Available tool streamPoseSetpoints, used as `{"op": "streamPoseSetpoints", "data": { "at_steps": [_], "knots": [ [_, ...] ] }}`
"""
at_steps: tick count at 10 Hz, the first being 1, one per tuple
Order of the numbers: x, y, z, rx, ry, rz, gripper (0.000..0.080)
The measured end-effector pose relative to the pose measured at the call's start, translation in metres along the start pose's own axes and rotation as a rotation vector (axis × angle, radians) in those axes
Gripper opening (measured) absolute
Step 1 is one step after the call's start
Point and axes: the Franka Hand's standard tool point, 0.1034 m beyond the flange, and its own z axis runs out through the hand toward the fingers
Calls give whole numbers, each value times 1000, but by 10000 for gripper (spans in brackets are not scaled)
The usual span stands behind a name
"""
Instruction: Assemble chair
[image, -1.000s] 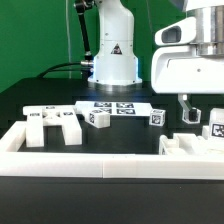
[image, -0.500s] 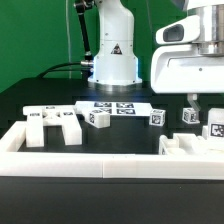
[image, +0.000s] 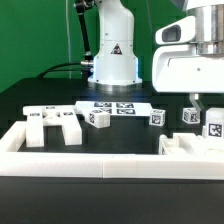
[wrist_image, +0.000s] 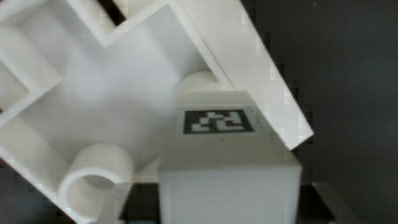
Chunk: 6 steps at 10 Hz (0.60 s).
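Note:
My gripper (image: 192, 106) hangs at the exterior view's right. A small white tagged chair post (image: 190, 116) sits between its fingers, just above the black table. In the wrist view this post (wrist_image: 221, 150) fills the gap between the dark fingers, its tag facing the camera. A larger ribbed white chair part (wrist_image: 107, 80) lies under it, and a round peg (wrist_image: 93, 172) shows beside the post. Other chair parts lie on the table: a blocky slab piece (image: 55, 122), two small tagged blocks (image: 97, 117) (image: 155, 117), a tagged piece (image: 214, 125) and a piece by the rail (image: 185, 146).
The marker board (image: 120, 106) lies flat in front of the robot base (image: 113, 55). A long low white border rail (image: 100, 165) runs along the near side and up the exterior view's left.
The dark fingers, wide open a second ago, have now closed, and the tagged post shows between them. The other parts have not moved.

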Motion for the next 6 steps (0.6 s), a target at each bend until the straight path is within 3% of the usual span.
{"op": "streamPoseSetpoints", "data": {
  "at_steps": [3,6],
  "knots": [
    [-2,1,0,-4,6,352,290],
    [-2,4,1,26,0,671,290]
  ]
}}
